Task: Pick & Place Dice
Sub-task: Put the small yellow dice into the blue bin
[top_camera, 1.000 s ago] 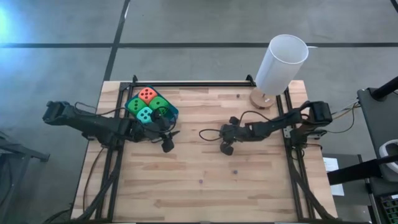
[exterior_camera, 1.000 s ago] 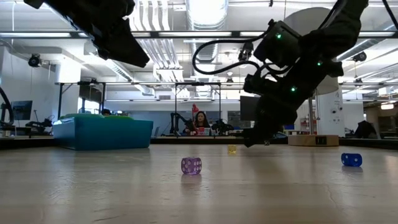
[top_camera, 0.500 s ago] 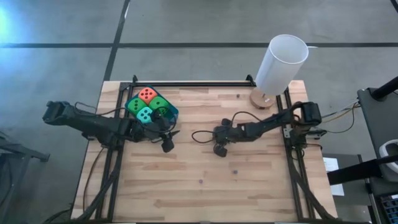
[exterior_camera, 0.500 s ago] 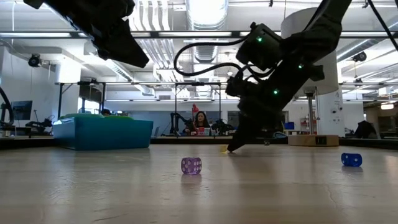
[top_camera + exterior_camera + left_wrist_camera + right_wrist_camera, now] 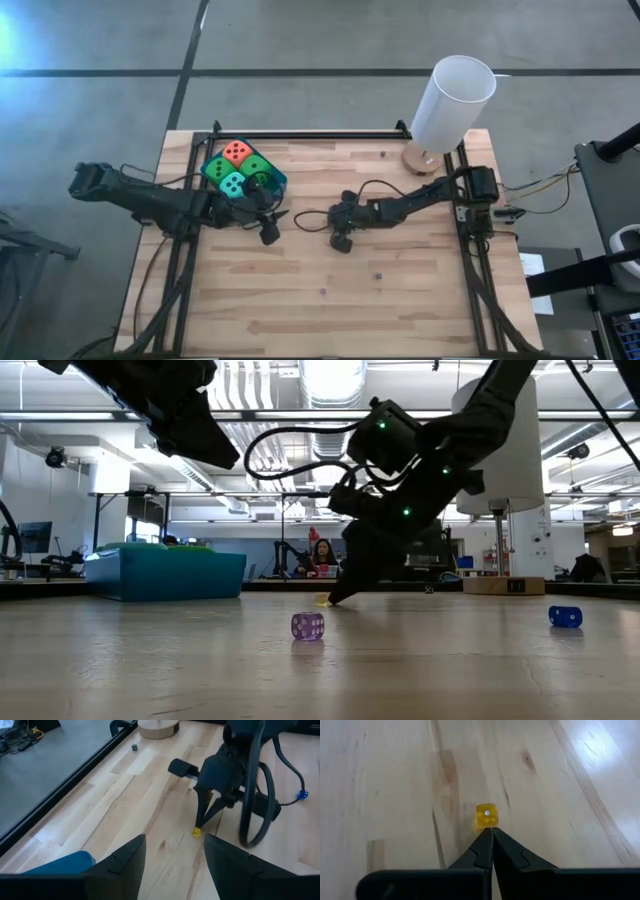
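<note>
Fingers of the right gripper (image 5: 489,831) pressed flat together into a single point, holding nothing. Tip set low on the table (image 5: 400,300) just right of frame centre in the high view, touching the near side of a small yellow die (image 5: 486,816). Judged a nudge rather than a grasp: closed like this, able only to shove the die along the wood, probably toward the blue tray (image 5: 281,181) at upper left.

Soft dice already in that tray:
- orange-red (image 5: 237,152)
- two green (image 5: 217,168) (image 5: 257,167)
- teal (image 5: 232,184)

Left gripper (image 5: 268,232) hanging just beside the tray's lower right corner, fingers half open and empty. Seemingly waiting where a die pushed leftward could be met.

Elsewhere in the low view:
- purple die (image 5: 307,625) loose at lower centre
- blue die (image 5: 565,616) loose far right

Against a second ago:
- right arm stretched further left across the high view, gripper now closer to the left one
- in the low view, yellow die shifted from right of centre to dead centre, always at the fingertip
- left arm, tray and its four dice, purple die and blue die unmoved
</note>
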### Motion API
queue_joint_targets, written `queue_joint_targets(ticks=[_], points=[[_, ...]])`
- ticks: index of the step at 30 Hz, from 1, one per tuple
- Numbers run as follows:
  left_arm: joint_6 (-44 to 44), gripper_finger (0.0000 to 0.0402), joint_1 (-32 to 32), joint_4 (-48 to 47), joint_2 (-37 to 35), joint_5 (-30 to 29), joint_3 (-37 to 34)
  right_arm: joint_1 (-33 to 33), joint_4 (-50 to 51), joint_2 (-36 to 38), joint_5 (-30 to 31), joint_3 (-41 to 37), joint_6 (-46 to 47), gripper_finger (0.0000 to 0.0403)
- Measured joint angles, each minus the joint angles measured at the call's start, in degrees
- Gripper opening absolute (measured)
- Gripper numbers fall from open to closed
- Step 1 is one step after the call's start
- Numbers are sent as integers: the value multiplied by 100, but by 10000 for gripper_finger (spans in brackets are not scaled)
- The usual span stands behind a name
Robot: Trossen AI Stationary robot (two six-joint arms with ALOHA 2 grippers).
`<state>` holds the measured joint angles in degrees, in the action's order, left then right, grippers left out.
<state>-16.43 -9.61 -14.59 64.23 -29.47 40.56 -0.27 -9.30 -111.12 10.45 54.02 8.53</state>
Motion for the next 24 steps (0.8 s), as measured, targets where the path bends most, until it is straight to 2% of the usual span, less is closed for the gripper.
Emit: queue_joint_targets(ticks=[9, 15, 20, 24], points=[[0, 216, 0, -7, 0, 2, -9, 0, -13, -552, 19, 669, -258, 8], [0, 210, 0, -37, 0, 5, -11, 0, 57, -594, 12, 830, -352, 8], [2, 201, 0, -82, 2, 7, -11, 4, 91, -375, -18, 738, -428, 8], [2, 194, -2, -83, 0, 9, -11, 9, 521, 86, -10, 503, -443, 8]])
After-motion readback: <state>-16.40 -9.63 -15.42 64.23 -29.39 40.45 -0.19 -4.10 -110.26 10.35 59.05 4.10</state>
